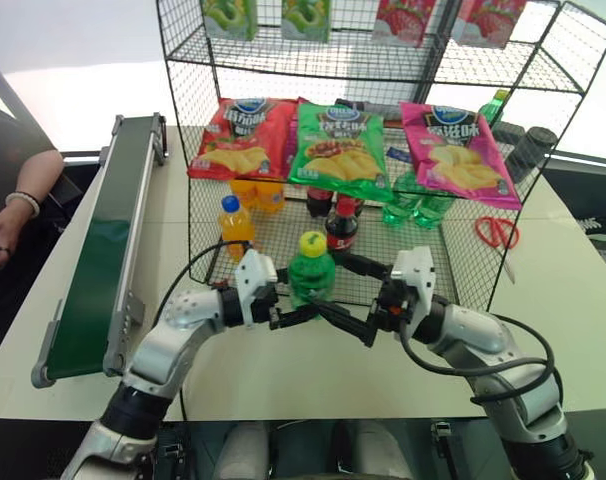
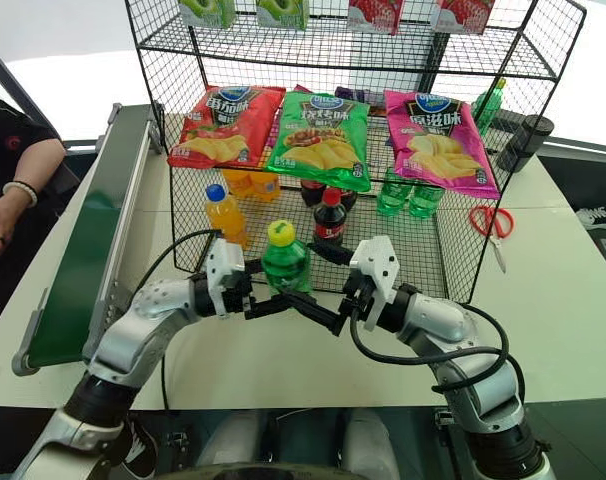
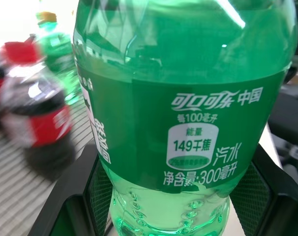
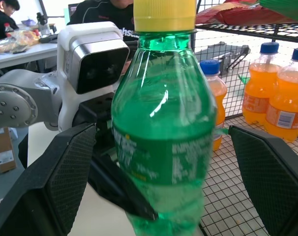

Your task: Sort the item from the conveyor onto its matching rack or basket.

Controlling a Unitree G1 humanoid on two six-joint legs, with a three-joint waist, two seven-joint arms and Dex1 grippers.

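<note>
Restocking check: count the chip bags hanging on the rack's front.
3, side by side on the rack: a red bag at the left, a green bag in the middle, a pink bag at the right. Another seems partly hidden behind the red and green ones.

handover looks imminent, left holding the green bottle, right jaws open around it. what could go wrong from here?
1. The left gripper grips the green bottle low, so it may tip if the right gripper nudges it before closing.
2. The cola bottle and orange bottle stand close behind on the rack; a forward swing could topple them.

Head pair high, angled down over table [image 1: 313, 380]; wrist views close on green bottle [image 3: 188, 123], opposite sides.
</note>
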